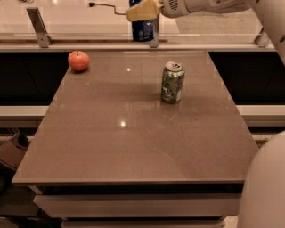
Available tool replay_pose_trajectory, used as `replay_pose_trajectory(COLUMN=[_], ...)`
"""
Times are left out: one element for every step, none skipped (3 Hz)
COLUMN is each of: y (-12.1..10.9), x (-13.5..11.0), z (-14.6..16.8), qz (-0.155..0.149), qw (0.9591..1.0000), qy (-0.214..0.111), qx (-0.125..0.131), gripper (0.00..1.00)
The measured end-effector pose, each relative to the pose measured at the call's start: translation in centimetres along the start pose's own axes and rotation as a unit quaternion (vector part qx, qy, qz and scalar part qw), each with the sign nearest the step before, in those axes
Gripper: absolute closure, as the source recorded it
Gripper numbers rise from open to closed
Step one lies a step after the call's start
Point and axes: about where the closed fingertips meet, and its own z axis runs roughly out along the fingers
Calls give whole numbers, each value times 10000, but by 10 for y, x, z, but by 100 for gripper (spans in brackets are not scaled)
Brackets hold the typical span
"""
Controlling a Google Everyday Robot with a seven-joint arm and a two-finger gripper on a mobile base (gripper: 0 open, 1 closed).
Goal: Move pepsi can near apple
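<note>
As far as I can judge from the camera view, the gripper (143, 10) has its pale fingers (136, 13) clamped around the middle of the pepsi can (142, 31). The can hangs upright between them, raised above the far edge of the table (133, 142). Its long axis runs straight up and down, with the top sticking up above the fingers and the base pointing at the tabletop. From the can, the apple (78, 60) lies to the camera's left and somewhat nearer me, close to the table's far left corner and well apart from the can. The green can (172, 83) stands upright to the right and nearer the camera, off the line between the two. I judge the coming move to be a leftward carry, then a straight descent to set the can just beside the apple without nudging it.
</note>
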Motion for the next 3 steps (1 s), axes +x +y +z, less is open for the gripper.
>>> replay_pose_trajectory(y=[-18,-40,-40], x=[8,22,22], z=[33,83,83], qz=[-50,-316,-315], qw=[10000,9990,9990], qy=[-25,-263,-263], qx=[-82,-180,-181], gripper=[100,100,100])
